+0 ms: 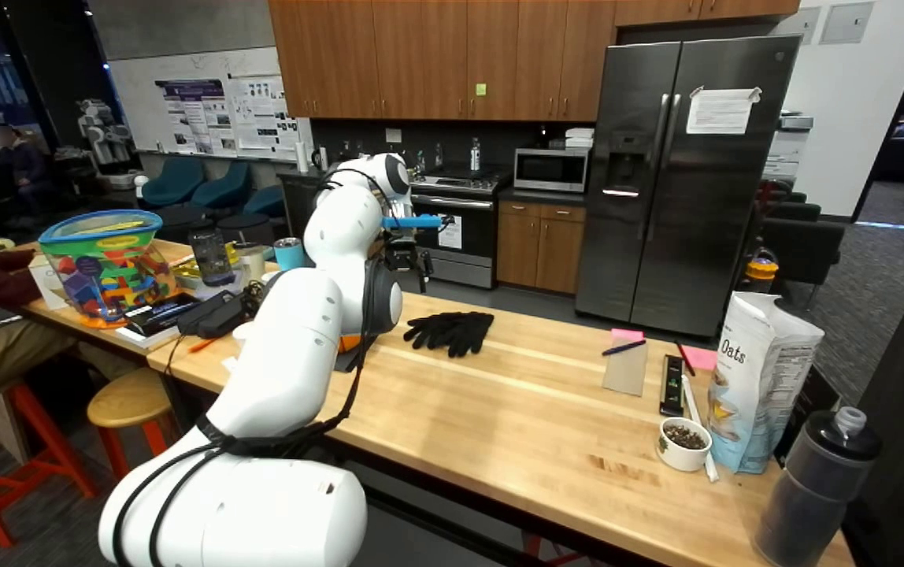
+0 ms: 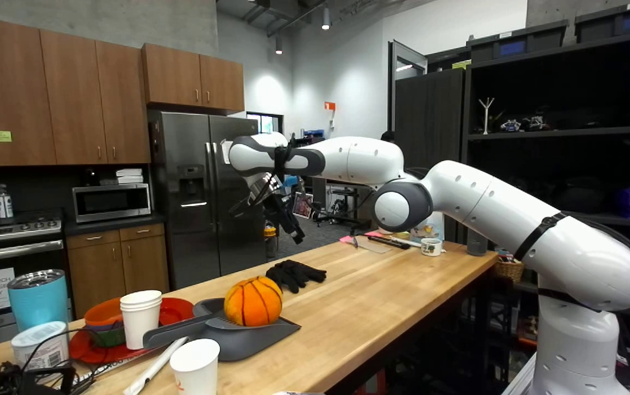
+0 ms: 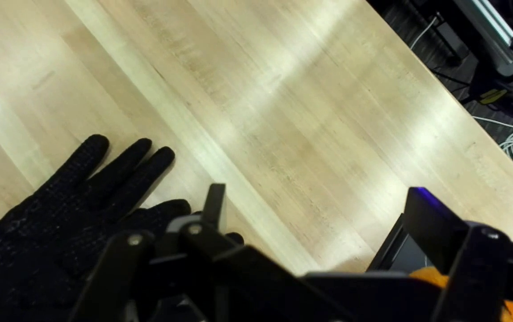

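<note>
My gripper is open, with nothing between its fingers. It hangs above the wooden table; it also shows in both exterior views. Black gloves lie flat on the table at the lower left of the wrist view, partly hidden by the left finger. They also show in both exterior views. An orange ball with dark lines rests in a grey dustpan. In the wrist view, parts of the ball and dustpan show behind the right finger.
White paper cups, red plates and a blue tumbler stand near the dustpan. At the opposite table end are an oats bag, a small white bowl, a bottle and pens. A toy tub stands beyond the arm.
</note>
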Controlling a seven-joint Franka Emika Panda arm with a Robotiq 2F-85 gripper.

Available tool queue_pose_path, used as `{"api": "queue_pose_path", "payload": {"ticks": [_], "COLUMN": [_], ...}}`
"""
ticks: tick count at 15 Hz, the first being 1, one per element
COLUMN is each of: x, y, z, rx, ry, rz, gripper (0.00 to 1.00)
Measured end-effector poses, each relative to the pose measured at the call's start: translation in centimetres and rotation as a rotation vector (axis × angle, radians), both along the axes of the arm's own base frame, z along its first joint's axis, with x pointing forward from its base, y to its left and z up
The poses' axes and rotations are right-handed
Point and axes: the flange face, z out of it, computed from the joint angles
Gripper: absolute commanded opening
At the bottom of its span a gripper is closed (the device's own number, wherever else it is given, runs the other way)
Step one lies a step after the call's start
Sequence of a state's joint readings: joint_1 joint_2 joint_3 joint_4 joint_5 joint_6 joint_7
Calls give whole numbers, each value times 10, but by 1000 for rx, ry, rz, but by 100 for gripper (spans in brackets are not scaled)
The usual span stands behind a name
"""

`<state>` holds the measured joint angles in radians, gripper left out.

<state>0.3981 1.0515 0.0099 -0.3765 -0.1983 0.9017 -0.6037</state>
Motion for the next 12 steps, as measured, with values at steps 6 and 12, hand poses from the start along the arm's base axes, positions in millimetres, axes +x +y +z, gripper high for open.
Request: {"api": "queue_pose_path", "payload": {"ticks": [6,12], "x": [7,5], "y": [-9,5], "z": [-22,-49], "rx": [-1,-18], "ry": [19,42], "rz": [-42,-30], "gripper": [37,0]}}
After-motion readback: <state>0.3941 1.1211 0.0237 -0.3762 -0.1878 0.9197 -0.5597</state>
